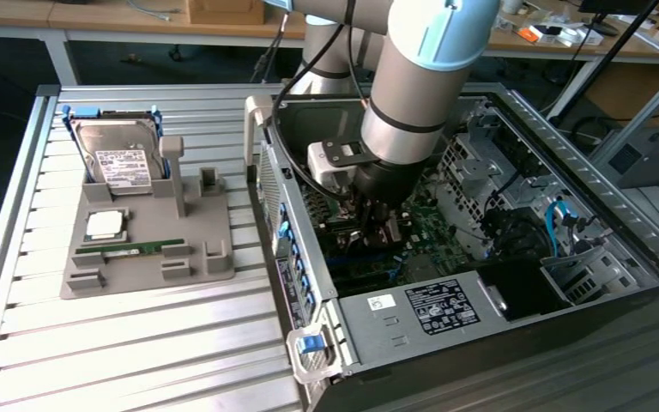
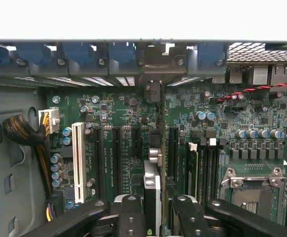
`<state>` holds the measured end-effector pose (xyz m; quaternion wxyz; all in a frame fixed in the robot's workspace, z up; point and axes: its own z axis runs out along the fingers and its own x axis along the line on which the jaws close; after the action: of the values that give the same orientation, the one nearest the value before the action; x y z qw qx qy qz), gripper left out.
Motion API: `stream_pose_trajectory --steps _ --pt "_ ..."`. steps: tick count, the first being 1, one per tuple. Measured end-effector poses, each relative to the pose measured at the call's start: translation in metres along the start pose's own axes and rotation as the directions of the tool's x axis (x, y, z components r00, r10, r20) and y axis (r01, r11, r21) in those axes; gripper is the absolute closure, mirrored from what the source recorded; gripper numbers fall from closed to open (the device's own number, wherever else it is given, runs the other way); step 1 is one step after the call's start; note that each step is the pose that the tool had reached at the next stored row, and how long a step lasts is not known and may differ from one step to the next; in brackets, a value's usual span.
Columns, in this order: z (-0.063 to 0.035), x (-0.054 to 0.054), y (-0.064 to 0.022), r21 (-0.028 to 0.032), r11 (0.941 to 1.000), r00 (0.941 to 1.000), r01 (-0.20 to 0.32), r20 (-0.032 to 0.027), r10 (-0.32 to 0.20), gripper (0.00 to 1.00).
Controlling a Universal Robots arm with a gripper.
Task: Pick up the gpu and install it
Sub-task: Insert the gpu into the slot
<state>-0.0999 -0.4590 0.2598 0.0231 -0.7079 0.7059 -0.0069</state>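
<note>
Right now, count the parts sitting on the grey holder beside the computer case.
3. The hard drive sits at the far end of the grey holder, the processor chip lies mid-holder, the memory stick lies nearest the camera. Nothing seems hidden.

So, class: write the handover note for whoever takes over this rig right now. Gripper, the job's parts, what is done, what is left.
Gripper: shut on the gpu, card held edge-on between the fingers, inside the open computer case.
Gpu: over the motherboard, in line with the expansion slots, its bracket end toward the case's rear slot openings. Whether it touches a slot cannot be told.
Done: gpu picked up and carried into the case.
Left: seat it and release.
Hard drive and memory stick sit in the grey holder, the exterior view's left.
</note>
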Motion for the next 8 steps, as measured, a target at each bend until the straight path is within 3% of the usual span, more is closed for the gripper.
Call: stream_pose_trajectory --steps 8 --pt "0.0009 0.0001 0.0000 0.0001 1.0000 1.0000 -0.006 -0.0003 0.006 0.73"
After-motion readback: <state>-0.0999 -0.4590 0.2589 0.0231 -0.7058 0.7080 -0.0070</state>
